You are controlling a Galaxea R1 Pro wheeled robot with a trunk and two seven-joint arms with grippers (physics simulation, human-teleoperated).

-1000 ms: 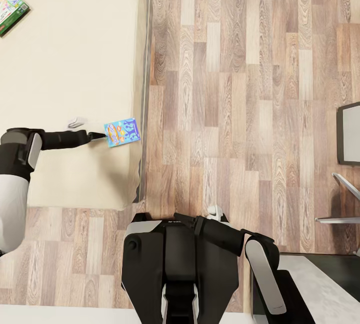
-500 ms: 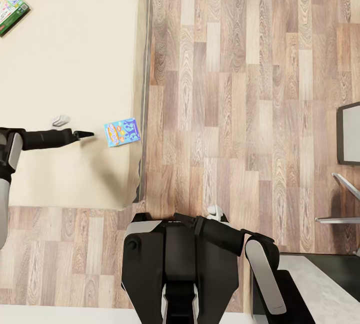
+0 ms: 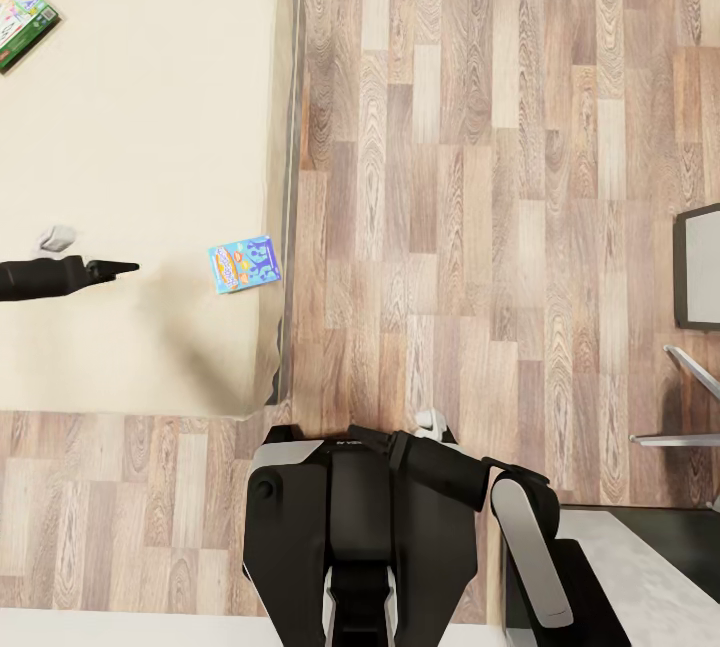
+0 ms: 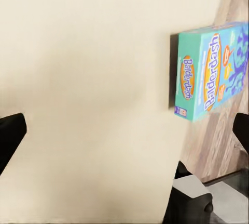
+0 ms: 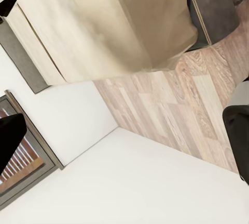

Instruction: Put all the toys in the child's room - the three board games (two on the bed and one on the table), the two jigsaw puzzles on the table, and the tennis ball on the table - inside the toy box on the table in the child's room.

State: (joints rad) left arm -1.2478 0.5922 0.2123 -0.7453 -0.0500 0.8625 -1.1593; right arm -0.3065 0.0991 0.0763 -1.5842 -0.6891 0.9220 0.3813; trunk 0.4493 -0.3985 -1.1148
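Step in hand: you are, by my judgement, drawing the left gripper (image 3: pixel 125 268) back from the small blue board game (image 3: pixel 245 264) on the bed (image 3: pixel 150 127).
Blue board game: it lies flat near the bed's floor-side edge, one corner close to the drop; the left wrist view reads "Balderdash" on its cover (image 4: pixel 212 73).
Left gripper: your fingers point at the box over bare mattress, well apart from it. The wrist view shows the two fingertips (image 4: pixel 10 133) at opposite edges of the picture, so the pincer stands wide open and has hold of nothing.
Right gripper: I cannot tell how far open it is; the arm is folded by the trunk.
Second board game: the green-edged box (image 3: pixel 25 19) sits at the bed's far corner, untouched.
Approach advice: come in low along the mattress, straddle a short side of the box, and close on its edges.
Risk: pushing the box ahead of the fingers could slide it over the edge onto the wood floor (image 3: pixel 450 177).
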